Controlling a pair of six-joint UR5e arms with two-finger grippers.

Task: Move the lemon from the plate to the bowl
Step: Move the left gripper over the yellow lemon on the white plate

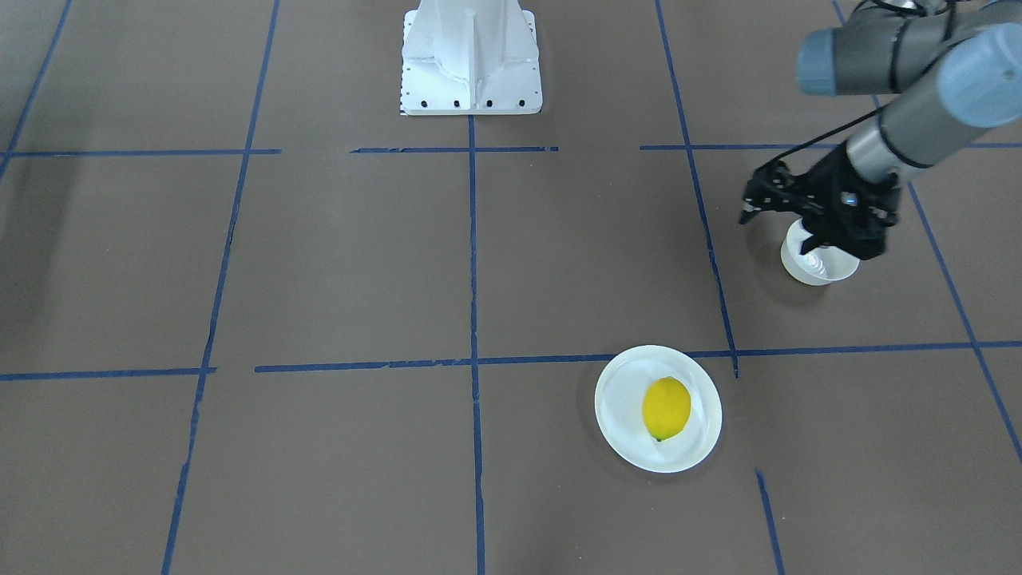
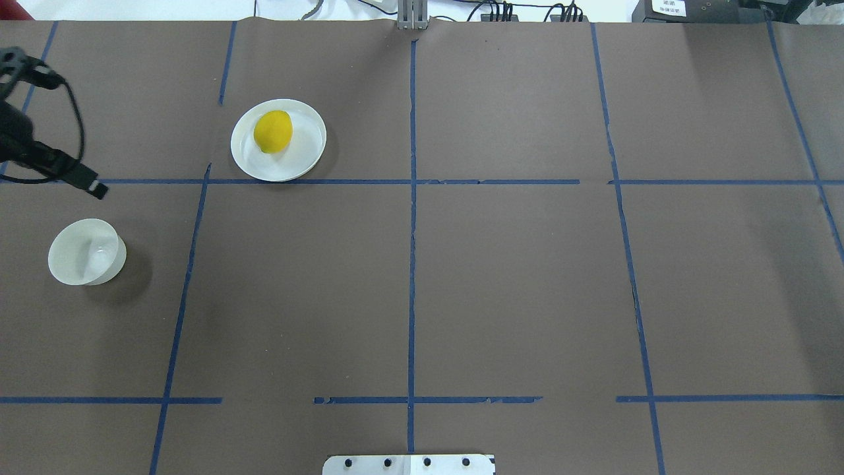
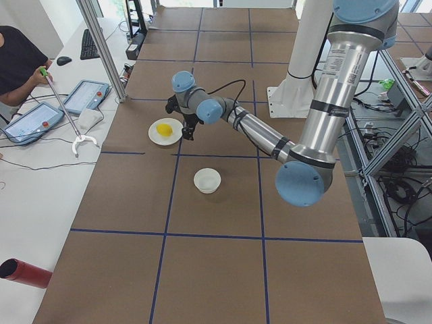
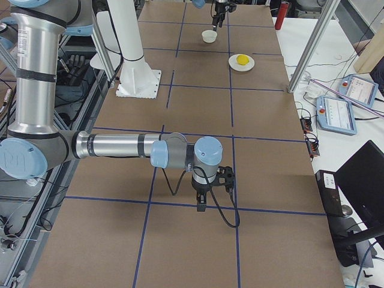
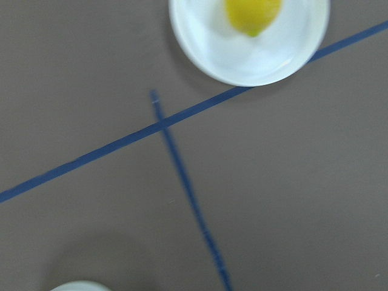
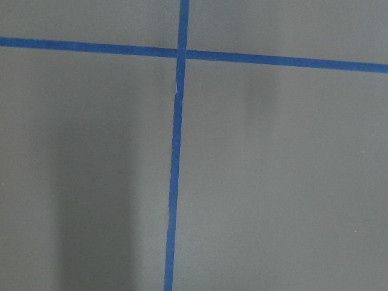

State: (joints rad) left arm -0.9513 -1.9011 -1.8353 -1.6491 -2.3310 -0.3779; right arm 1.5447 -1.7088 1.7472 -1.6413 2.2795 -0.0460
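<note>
While on plate (image 1: pixel 619 431), lemon (image 1: pixel 667 408) far from left pincer (image 1: pixel 786 204).

The lemon (image 2: pixel 273 131) lies on the plate (image 2: pixel 304 150), which sits on the left half of the table (image 2: pixel 514 284), towards the far side. The bowl (image 2: pixel 69 254) stands well apart from the plate, nearer and further left. The robot's base (image 2: pixel 409 464) is at the near edge, in the middle.
</note>
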